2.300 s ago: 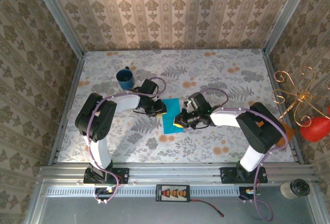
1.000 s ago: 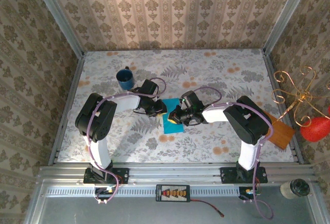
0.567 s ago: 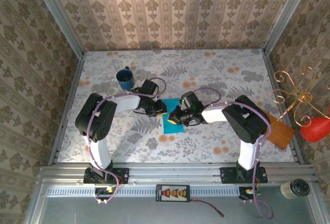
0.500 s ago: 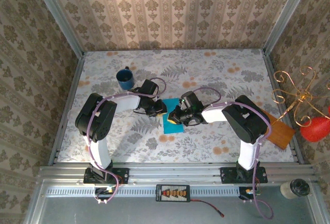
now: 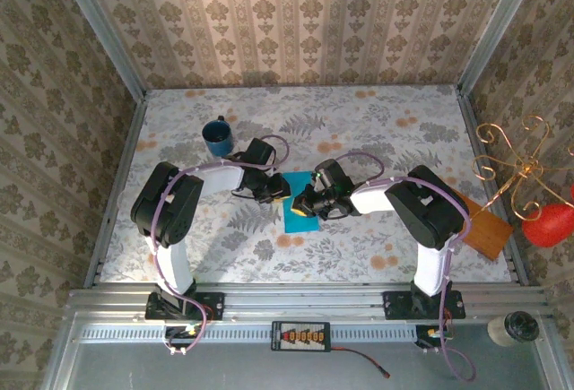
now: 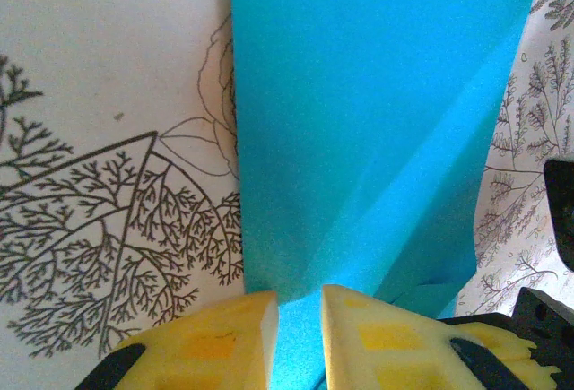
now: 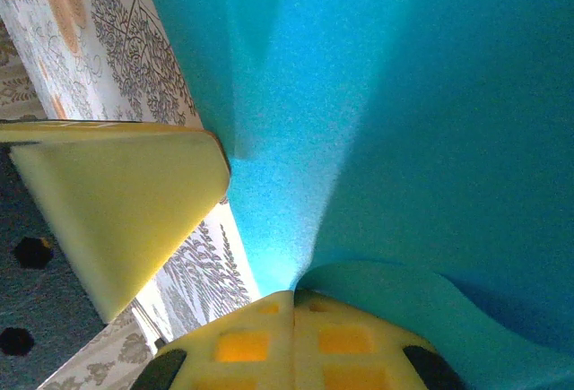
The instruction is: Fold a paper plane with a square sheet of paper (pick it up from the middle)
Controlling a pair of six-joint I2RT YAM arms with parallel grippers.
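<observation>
Floral table [image 5: 377,255], mug [image 5: 216,135] behind paper [image 5: 300,218].

Overhead camera looks down; both wrist cameras closely face the paper [image 6: 359,130].

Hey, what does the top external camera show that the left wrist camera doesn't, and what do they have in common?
The top external view alone takes in the whole scene: the dark blue mug, the orange-brown board, and both arms meeting at mid-table, with the right tool's fingers over the middle of the paper. The left wrist view alone gives the close detail: diagonal creases in the paper and the left tool with its yellow fingers a narrow gap apart at the paper's near edge. Both show the turquoise paper lying on the floral tablecloth.
</observation>
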